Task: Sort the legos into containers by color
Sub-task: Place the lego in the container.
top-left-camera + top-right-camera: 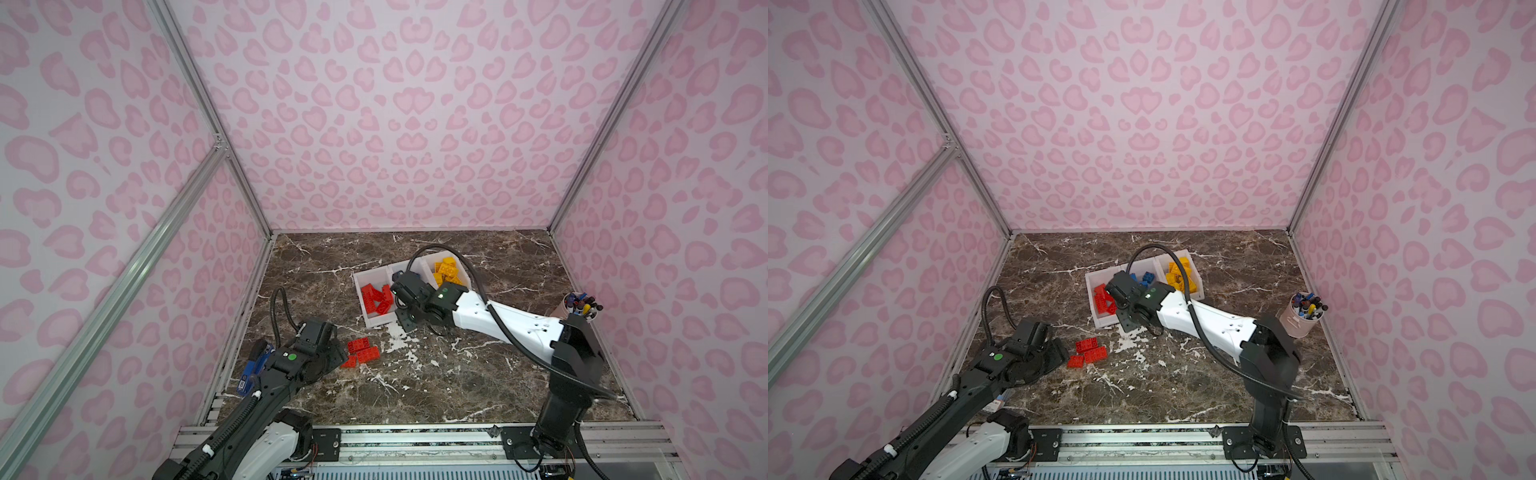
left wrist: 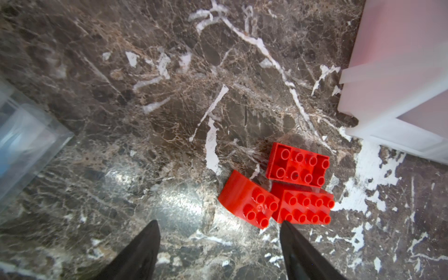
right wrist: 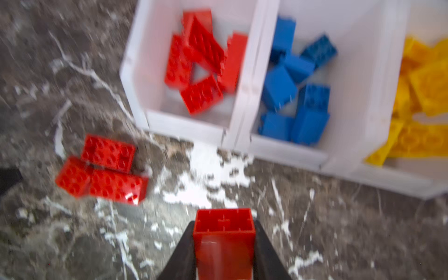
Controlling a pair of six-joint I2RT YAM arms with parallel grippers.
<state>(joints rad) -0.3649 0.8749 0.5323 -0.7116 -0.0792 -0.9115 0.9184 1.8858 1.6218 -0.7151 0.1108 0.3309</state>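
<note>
Three red legos (image 1: 360, 352) (image 1: 1088, 351) lie together on the marble table in front of the containers (image 1: 376, 322) (image 1: 1100, 322), three joined white bins. One bin holds red bricks (image 3: 201, 65), the middle one blue bricks (image 3: 293, 92), the last yellow bricks (image 3: 421, 101). In the left wrist view my left gripper (image 2: 219, 221) is open just short of the loose red bricks (image 2: 286, 191), nothing between its fingers. My right gripper (image 3: 224, 223) is shut on a red brick (image 3: 224, 242) above the table before the bins; in both top views it hangs by the bins' near wall (image 1: 405, 322) (image 1: 1125, 322).
A pinkish cup of pens (image 1: 579, 309) (image 1: 1304, 313) stands at the right edge. A blue object (image 1: 251, 368) in clear packaging (image 2: 24, 145) lies at the left wall beside the left arm. Pink patterned walls enclose the table on three sides.
</note>
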